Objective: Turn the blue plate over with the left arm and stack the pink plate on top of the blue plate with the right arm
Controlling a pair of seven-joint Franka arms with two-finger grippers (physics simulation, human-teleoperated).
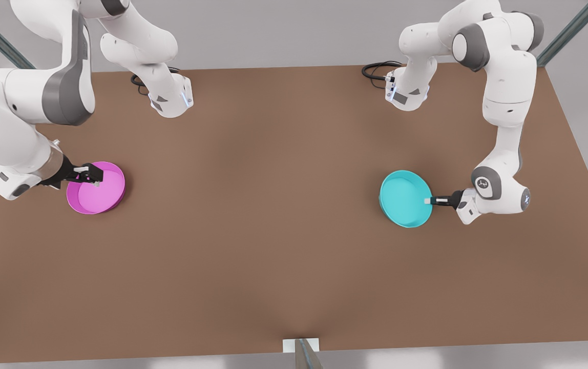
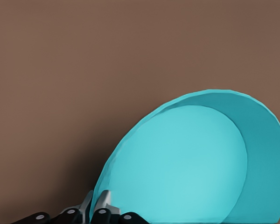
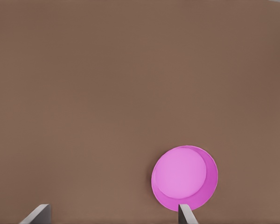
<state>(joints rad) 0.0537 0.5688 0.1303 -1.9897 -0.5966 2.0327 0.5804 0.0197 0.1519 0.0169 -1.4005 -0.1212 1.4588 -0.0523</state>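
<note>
Left claw (image 1: 431, 201) pinches the blue plate's (image 1: 404, 199) rim on the bench (image 1: 273, 230) at the front view's right; I risk slip mid-flip. Right claw (image 1: 89, 175), fingers spread, hovers over the pink plate (image 1: 100, 192), ungrasped.

the front view looks steeply down from high above the near edge of the bench (image 1: 294, 266), taking in both arms and both plates. the left wrist view sits very close to the blue plate (image 2: 186, 163), low and near bench level. the right wrist view looks down on the pink plate (image 3: 184, 177) from farther off. each wrist view shares its plate with the front view.
</note>
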